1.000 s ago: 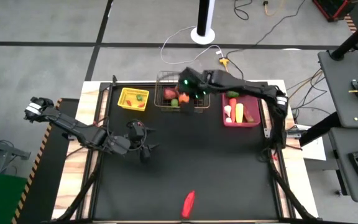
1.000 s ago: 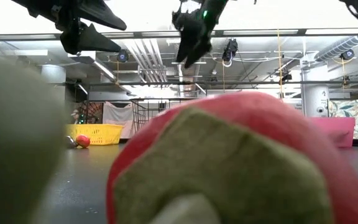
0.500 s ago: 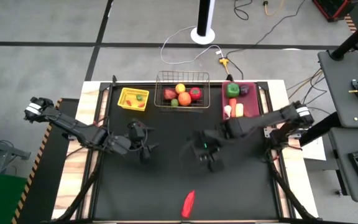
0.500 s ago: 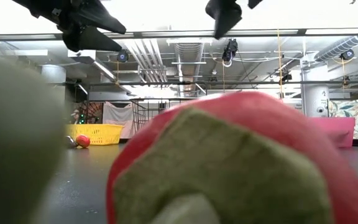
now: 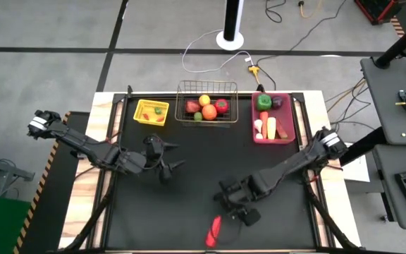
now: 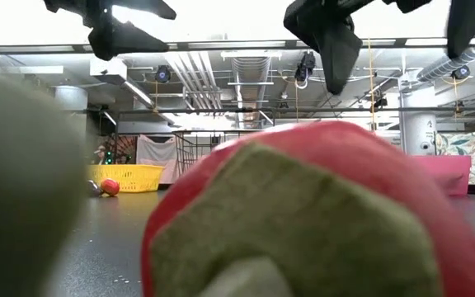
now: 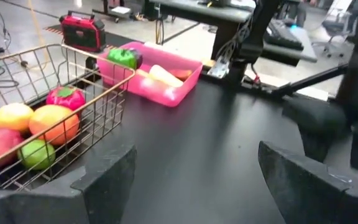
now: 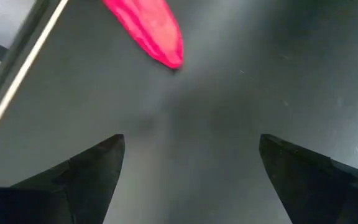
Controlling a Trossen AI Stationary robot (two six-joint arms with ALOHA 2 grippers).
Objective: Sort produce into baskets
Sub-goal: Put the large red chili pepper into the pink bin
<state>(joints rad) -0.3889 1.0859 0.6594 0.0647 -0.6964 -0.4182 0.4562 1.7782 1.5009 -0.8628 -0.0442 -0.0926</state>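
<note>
The black table (image 5: 189, 176) is lying almost bare, the sorting looking nearly finished. Along its far edge are sitting the wire basket (image 5: 207, 122), the pink bin (image 5: 287, 127) and the yellow tray (image 5: 146, 118), each carrying produce. The right gripper (image 5: 237, 209) is hanging with fingers spread wide and empty, just beside the last red pepper (image 5: 214, 230) near the front edge, seemingly lining up a grab. The left gripper (image 5: 166, 164) is waiting mid-table, fingers parted wide, holding nothing.

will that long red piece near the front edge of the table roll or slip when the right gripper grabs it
The red piece is long and tapered, so it may pivot rather than roll straight. Its smooth-looking skin might slip. The right gripper hangs open near it.
</note>
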